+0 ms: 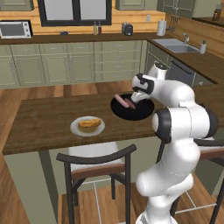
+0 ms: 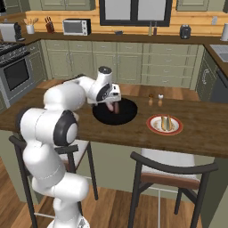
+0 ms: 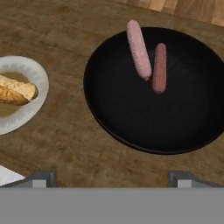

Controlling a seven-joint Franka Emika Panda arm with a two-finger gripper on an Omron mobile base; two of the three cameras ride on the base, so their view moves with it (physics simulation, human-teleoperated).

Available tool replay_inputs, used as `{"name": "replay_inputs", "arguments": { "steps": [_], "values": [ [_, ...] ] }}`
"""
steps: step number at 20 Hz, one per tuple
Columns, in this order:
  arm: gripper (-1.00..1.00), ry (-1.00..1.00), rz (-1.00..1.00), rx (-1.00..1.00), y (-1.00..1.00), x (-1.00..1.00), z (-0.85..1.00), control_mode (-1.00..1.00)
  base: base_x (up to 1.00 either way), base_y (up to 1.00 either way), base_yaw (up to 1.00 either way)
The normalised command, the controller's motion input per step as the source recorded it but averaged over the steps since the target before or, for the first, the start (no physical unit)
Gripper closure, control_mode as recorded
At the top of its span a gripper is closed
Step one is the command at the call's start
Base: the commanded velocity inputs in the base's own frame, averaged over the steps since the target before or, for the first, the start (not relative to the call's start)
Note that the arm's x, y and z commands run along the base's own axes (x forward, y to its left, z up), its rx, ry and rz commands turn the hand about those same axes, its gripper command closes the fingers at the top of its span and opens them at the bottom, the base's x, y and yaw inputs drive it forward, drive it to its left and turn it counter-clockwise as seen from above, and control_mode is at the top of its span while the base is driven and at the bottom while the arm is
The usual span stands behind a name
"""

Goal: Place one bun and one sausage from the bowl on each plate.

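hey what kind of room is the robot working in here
A home kitchen, rendered. A microwave and toaster sit on the back counter, a sink is set in the side counter, and an oven stands among pale green cabinets.

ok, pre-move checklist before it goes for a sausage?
1. Jaws open: ok; the gripper has its tips set wide apart.
2. Nothing held: ok; no item between the tips.
3. Sausages in the bowl: ok; pink sausage and brown sausage lie side by side, ends touching or nearly so.
4. Room to grip one alone: cannot tell; they sit close together.
5. Grey plate has its bun: ok.
6. Red plate has a bun: ok; a roll lies on it, details too small to tell.
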Motion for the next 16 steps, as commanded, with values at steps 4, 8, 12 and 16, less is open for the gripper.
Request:
{"name": "replay_inputs", "arguments": {
  "steps": [4, 8, 12, 16],
  "values": [
    [-1.0, 0.0, -0.02, 0.01, 0.13, 0.63, -0.1, -1.0, 0.0, 0.0, 0.0],
    [-1.0, -0.06, 0.0, 0.08, 0.03, 0.71, -0.9, -1.0, 0.0, 0.0, 0.0],
    [-1.0, -0.05, 0.0, 0.03, 0.31, 0.39, -0.98, -1.0, 0.0, 0.0, 0.0],
    [-1.0, 0.01, 0.01, -0.05, 0.44, 0.59, 0.14, -1.0, 0.0, 0.0, 0.0]
  ]
}}
